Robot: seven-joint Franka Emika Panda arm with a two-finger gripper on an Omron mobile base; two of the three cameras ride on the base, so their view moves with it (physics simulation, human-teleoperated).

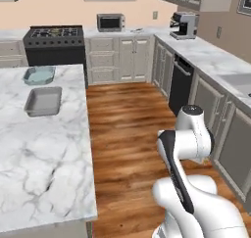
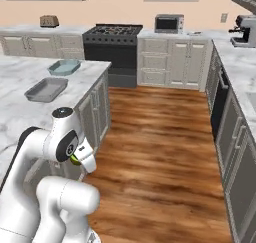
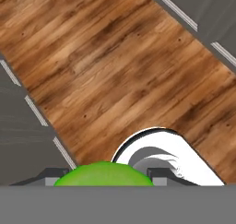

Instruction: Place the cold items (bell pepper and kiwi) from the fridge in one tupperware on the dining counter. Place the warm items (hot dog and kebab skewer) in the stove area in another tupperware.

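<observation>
green item held over the wood floor

the arm point(image 1: 188, 149) is folded low in the aisle between the marble island point(image 1: 44, 154) and the right-hand cabinets point(image 1: 230, 144). in the hand view the gripper point(image 3: 104, 178) is part open, closed round a smooth green item point(image 3: 104, 173), likely the pepper, above the plank floor point(image 3: 115, 66); a sliver of green point(image 2: 75, 160) also shows at the hand in the right base view. two empty tubs sit on the island's far end, well apart from the arm: a grey one point(image 1: 43, 101) nearer, a pale blue one point(image 1: 39, 75) behind it. the black stove point(image 1: 54, 45) stands at the back wall, with a microwave point(image 1: 111, 22) on the counter to its right, a coffee machine point(image 1: 184, 25) in the corner and a toaster point(image 2: 48, 21) far left.
</observation>
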